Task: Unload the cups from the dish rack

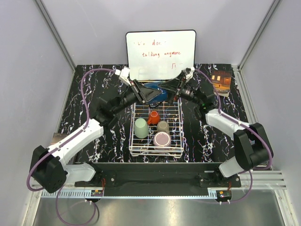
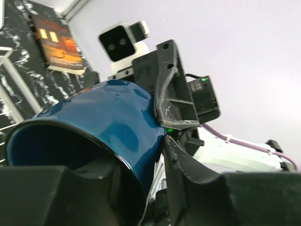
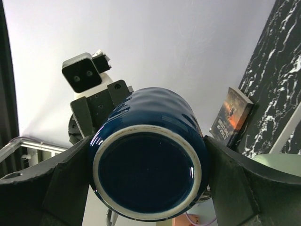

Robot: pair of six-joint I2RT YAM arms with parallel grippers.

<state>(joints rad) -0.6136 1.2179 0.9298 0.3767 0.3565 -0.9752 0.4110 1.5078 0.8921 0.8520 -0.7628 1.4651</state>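
Four cups (image 1: 141, 128) in rack (image 1: 155, 153); blue cup (image 3: 149, 141) between left tool (image 1: 149, 96), right tool (image 1: 168, 87).

Mugs: five (dark blue mug (image 1: 157, 94), mint green mug (image 1: 141, 128), orange-red mug (image 1: 153, 117), taupe mug (image 1: 162, 127), pale pink mug (image 1: 162, 139)) | white wire dish rack (image 1: 155, 153): one | whiteboard with red writing (image 1: 160, 54): one | books (image 1: 221, 80): two | robot arms: two (left arm (image 1: 80, 139), right arm (image 1: 226, 121))

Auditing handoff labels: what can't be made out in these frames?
- Top view: dark blue mug mostly covered by left gripper and right gripper; handle seen only as a dark loop.
- Left wrist: clamp on the mug's wall unclear, its own fingers block contact.
- Top view: first line on whiteboard too small to read.
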